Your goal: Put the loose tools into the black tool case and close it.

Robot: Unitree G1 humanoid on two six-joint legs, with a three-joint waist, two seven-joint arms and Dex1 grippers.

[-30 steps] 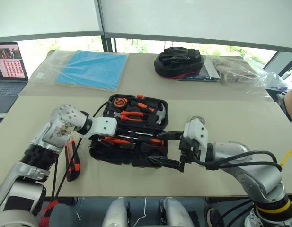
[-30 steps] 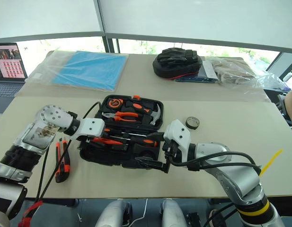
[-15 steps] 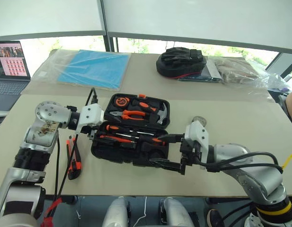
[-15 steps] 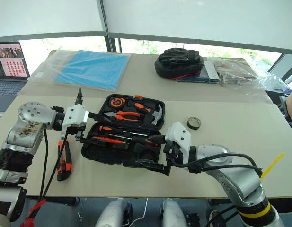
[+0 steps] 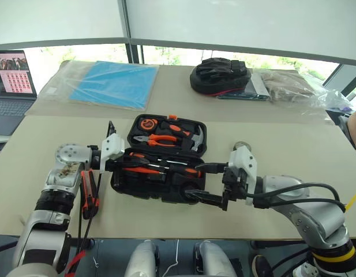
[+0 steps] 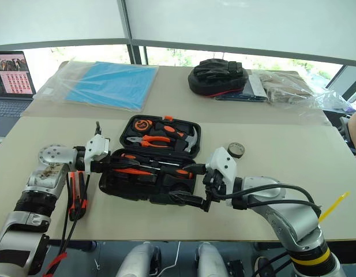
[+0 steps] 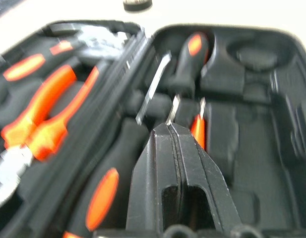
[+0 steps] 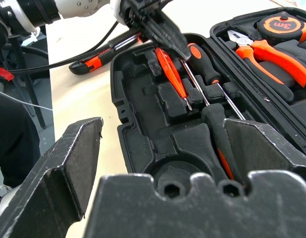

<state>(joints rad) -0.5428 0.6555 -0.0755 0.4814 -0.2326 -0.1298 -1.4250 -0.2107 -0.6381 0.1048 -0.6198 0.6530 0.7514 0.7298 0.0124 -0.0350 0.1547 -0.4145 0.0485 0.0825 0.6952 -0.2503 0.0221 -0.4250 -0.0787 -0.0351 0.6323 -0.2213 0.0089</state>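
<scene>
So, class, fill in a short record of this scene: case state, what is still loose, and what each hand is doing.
case: black tool case open on the table
in case: two screwdrivers, tester screwdriver
loose: utility knife left of the case; tape roll right of it
left hand: shut, tips over the tester screwdriver
right hand: open at the case's right end

A laptop (image 5: 9,86) at the desk's (image 5: 293,144) far left, a blue sheet in clear plastic (image 5: 105,83) beside it, a lumpy black bag (image 5: 219,76) at the back just right of centre.
</scene>
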